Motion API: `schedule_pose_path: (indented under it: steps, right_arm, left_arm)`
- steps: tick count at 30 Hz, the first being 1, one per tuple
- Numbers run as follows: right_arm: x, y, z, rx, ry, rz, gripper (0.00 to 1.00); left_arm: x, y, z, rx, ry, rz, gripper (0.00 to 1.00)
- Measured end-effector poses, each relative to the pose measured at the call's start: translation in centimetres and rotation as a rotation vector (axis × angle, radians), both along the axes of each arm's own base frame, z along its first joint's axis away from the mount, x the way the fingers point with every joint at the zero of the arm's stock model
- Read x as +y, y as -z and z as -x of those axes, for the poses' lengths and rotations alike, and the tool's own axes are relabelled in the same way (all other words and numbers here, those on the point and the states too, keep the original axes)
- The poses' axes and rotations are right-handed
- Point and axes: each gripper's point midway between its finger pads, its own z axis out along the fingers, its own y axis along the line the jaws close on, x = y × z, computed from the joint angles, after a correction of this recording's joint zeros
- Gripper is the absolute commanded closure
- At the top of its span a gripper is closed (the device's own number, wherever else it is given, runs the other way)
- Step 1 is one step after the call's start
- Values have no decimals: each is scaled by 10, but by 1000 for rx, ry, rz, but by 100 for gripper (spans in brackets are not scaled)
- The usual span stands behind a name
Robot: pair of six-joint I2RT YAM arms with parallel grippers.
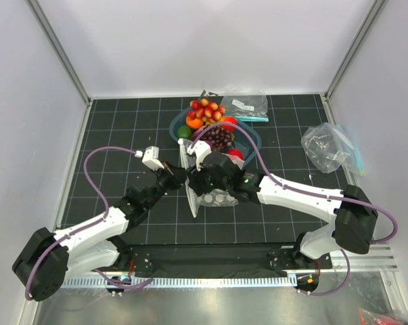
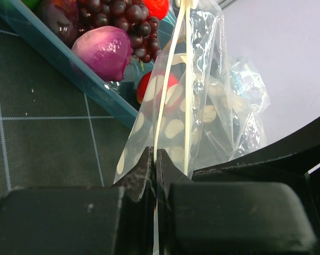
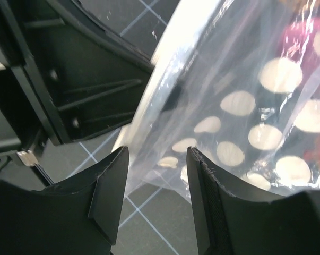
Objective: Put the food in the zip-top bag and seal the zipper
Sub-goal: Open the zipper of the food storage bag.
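Left gripper [image 2: 153,170] fills the foreground of its wrist view: both black fingers are pressed together on the near edge of the zip-top bag [image 2: 207,106], with film pinched between the pads. The bag is held up above the dark gridded mat [image 1: 122,122], at the centre of the table and just in front of the blue tray [image 1: 256,139]. White polka dots are visible on both walls. The zipper [image 2: 188,95] shows as two pale strips running up the bag, apart at the near end and converging at the far end, so the mouth is not sealed along that length.

To the left of the bag, inside the tray, the purple-pink onion [image 2: 109,50] rests against the tray wall, with the dark grape bunch [image 2: 125,18] touching it behind. The tomato [image 1: 235,154] lies at the tray's near corner. Whether any food is inside the bag cannot be determined.

Right gripper [image 3: 157,170] is at the bag's opposite side, jaws parted to a moderate gap with dotted film lying in and beyond that gap; no clamping is evident.

Two plain clear bags [image 1: 247,103] [image 1: 325,145] lie further right, well apart from the work.
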Motion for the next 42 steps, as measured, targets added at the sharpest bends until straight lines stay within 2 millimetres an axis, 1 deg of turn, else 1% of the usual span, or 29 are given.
schedule_pose_path:
  steps: [3, 4, 6, 7, 9, 10, 12, 15, 19, 23, 26, 28, 30, 32, 34, 36, 39, 40, 41, 42]
  right_arm:
    - [5, -5, -1, -5, -3, -30, 43]
    - [6, -6, -1, -7, -5, -35, 45]
    - [8, -8, -2, -10, -4, -45, 54]
    - [8, -9, -2, -10, -1, -49, 63]
    - [9, -10, -3, -9, 4, -57, 74]
    - [9, -10, -3, -11, 9, -61, 83]
    - [9, -11, -5, -14, 19, -66, 94]
    - [6, -9, -7, -20, 41, -65, 99]
    - [-3, -11, -9, -35, 78, -63, 99]
    - [-12, -23, -9, -56, 104, -83, 99]
    - [-14, -33, -9, -69, 111, -102, 99]
    - [-15, -35, -8, -70, 112, -109, 99]
    - [-14, -36, -7, -65, 106, -112, 99]
    - [-11, -36, -6, -56, 98, -119, 99]
    - [-4, -38, -5, -41, 84, -138, 99]
    - [7, -41, -5, -25, 66, -166, 99]
    - [27, -44, -5, 7, 32, -210, 99]
    - [35, -45, -6, 20, 20, -225, 99]
    - [44, -45, -6, 33, 6, -240, 99]
    - [53, -45, -6, 48, -8, -255, 99]
  left_arm:
    - [-1, 0, 0, -1, 4, 1, 100]
    - [-1, 0, 1, -1, 5, 2, 100]
    - [-1, -1, 1, -2, 6, 2, 99]
    - [-1, -1, 1, -3, 6, 3, 100]
    - [0, -2, 1, -5, 6, 5, 99]
    - [0, -2, 2, -7, 6, 5, 100]
    - [0, -3, 2, -10, 7, 5, 100]
    - [0, -3, 2, -12, 8, 3, 99]
    - [1, -2, 2, -20, 11, -14, 100]
    - [2, 0, 2, -30, 14, -39, 99]
    - [4, 4, 4, -21, 18, -77, 100]
    - [6, 0, 6, -3, 21, -98, 100]
    - [8, -12, 8, 4, 20, -102, 100]
    - [13, -31, 12, 6, 12, -105, 100]
    - [23, -55, 18, -2, -7, -104, 99]
    - [37, -77, 24, -14, -47, -105, 100]
    - [62, -92, 31, 4, -124, -150, 100]
    - [75, -96, 33, 18, -163, -184, 100]
    - [79, -96, 34, 24, -178, -201, 100]
    - [89, -96, 37, 41, -202, -236, 100]
